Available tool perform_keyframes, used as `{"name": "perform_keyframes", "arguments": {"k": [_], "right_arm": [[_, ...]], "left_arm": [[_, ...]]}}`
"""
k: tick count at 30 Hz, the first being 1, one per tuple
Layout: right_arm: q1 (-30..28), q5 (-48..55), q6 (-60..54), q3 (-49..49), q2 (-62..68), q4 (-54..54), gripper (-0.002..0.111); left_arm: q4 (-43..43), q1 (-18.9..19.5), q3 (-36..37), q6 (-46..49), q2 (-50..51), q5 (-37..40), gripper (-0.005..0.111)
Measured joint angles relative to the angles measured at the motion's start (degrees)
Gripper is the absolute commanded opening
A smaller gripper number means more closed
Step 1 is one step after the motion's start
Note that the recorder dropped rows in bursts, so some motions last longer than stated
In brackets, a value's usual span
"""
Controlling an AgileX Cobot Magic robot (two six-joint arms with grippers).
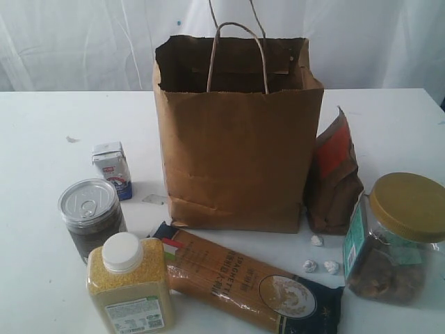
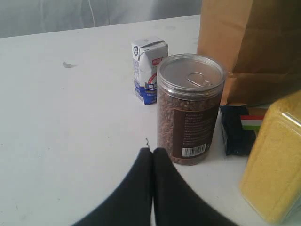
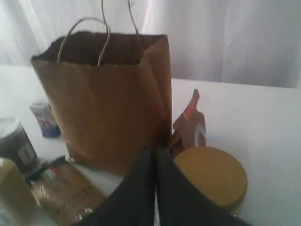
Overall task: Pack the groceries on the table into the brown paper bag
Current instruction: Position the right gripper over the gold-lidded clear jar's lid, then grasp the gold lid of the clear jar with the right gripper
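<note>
Left wrist view: left fingers (image 2: 136,188) pressed together, empty, near the pull-tab tin (image 2: 190,108); right fingers (image 3: 141,188) closed, empty too.

groceries (image 1: 254,282) around upright bag (image 1: 236,139) on table (image 1: 42,132)

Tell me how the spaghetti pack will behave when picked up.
The spaghetti pack is long and lies flat, so gripped at one end it would probably tilt or swing. Its glossy film looks slippery. The strands inside likely snap if bent.

brown paper bag (image 1: 236,160) interior hidden, gold-lidded glass jar (image 1: 396,240) edge-cropped
</note>
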Motion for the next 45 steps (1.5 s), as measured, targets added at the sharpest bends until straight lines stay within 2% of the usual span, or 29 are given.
{"name": "perform_keyframes", "arguments": {"k": [2,4,7,9,11,33,40,45], "right_arm": [[0.00,4.54,-1.75,-3.05,3.36,-1.09,0.010],[0.00,8.54,-2.68,-6.30,7.27,-2.86,0.024],[0.00,12.17,-3.05,-9.52,12.59,-5.18,0.060],[0.00,13.51,-3.12,-11.14,15.99,-6.00,0.078],[0.00,13.83,-3.12,-12.26,18.77,-6.12,0.088],[0.94,19.89,-4.13,-21.57,52.84,-7.43,0.088],[-3.08,20.00,-4.13,-23.21,55.19,-7.08,0.103],[-4.38,19.60,-4.13,-23.31,56.03,-5.98,0.105]], "left_arm": [[0.00,0.00,0.00,0.00,0.00,0.00,0.000],[0.00,0.00,0.00,0.00,0.00,0.00,0.000],[0.00,0.00,0.00,0.00,0.00,0.00,0.000],[0.00,0.00,0.00,0.00,0.00,0.00,0.000],[0.00,0.00,0.00,0.00,0.00,0.00,0.000],[0.00,0.00,0.00,0.00,0.00,0.00,0.000],[0.00,0.00,0.00,0.00,0.00,0.00,0.000],[0.00,0.00,0.00,0.00,0.00,0.00,0.000]]}}
